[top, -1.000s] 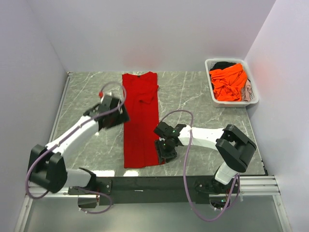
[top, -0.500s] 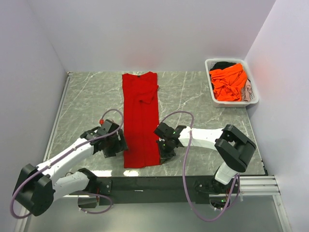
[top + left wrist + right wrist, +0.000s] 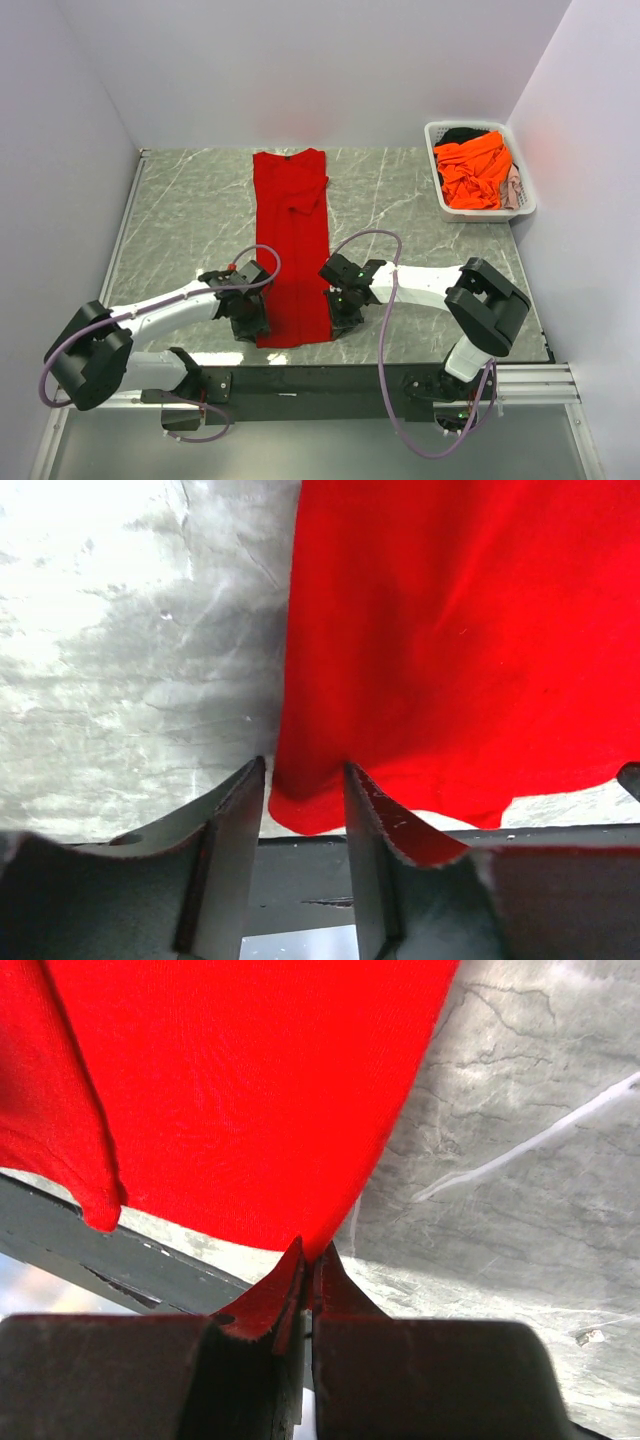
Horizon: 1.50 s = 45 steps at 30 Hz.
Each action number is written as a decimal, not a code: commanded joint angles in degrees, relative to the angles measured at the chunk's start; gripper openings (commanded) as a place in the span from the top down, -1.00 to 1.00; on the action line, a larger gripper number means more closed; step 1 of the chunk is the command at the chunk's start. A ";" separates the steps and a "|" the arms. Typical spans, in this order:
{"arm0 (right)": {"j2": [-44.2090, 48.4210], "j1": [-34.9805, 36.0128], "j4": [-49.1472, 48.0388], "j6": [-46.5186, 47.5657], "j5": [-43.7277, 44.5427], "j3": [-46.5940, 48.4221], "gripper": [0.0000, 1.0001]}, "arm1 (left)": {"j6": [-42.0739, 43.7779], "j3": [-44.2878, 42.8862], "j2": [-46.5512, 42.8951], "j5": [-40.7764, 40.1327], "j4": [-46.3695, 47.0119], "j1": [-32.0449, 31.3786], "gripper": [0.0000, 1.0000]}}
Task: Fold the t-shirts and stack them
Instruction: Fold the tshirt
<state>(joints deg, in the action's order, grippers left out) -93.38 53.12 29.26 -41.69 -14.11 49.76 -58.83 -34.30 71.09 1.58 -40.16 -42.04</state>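
**Q:** Where is the red shirt, and which way does it run?

**A:** The red shirt [image 3: 292,240] lies flat on the desk [image 3: 190,220] as a narrow strip. Its long axis runs from your near edge straight toward the far wall, collar end far and hem end near. Both arms sit at the hem, one at each corner, about equally close.

**Q:** State of the jaws?

**A:** The right jaws are pinched together on the near right hem corner, and the wrist view shows cloth running into the closed tips. The left jaws stand apart, straddling the near left corner. Cloth lies between them, not yet clamped.

**Q:** What does the next move turn on?

**A:** My judgement is that you should clamp the left corner first. The fold then goes away from you along the long axis, hem toward collar, with both corners kept level. The orange shirt [image 3: 475,172] and the others sit in the basket [image 3: 432,170] at far right, well apart.
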 commanded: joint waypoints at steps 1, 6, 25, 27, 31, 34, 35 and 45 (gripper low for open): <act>1.45 0.49 0.36 0.03 3.65 -0.80 1.00 | -3.22 -0.85 0.27 -0.53 0.08 -1.11 0.14; 0.75 0.40 0.36 0.29 3.47 -0.54 1.00 | -4.37 0.99 3.43 0.26 2.19 -2.60 0.18; 9.98 -0.82 11.52 7.41 -0.58 2.16 1.00 | -1.41 -3.57 -0.87 3.43 -5.97 -3.44 0.99; 8.93 -3.62 13.27 9.60 1.97 5.33 1.00 | 2.03 -7.94 0.01 2.02 -6.07 0.80 0.99; 5.24 -8.64 14.60 13.03 5.84 16.04 1.00 | 11.69 -17.00 6.32 -0.61 -5.80 11.18 0.99; 0.67 -11.36 15.21 15.23 7.95 21.68 1.00 | 15.66 -24.30 11.68 -1.41 -5.10 16.53 0.99; -0.47 -11.64 15.48 15.85 8.48 25.44 1.00 | 16.28 -25.97 12.75 -1.32 -4.14 17.51 0.99; -11.19 -15.76 12.05 21.56 13.14 39.18 1.00 | 20.86 -41.36 23.57 -8.17 0.78 22.09 0.99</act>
<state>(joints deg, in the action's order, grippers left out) -102.94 38.74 41.80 -23.09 -4.08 84.93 -40.97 -72.03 94.50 -2.22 -41.54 -20.56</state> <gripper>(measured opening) 0.023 0.032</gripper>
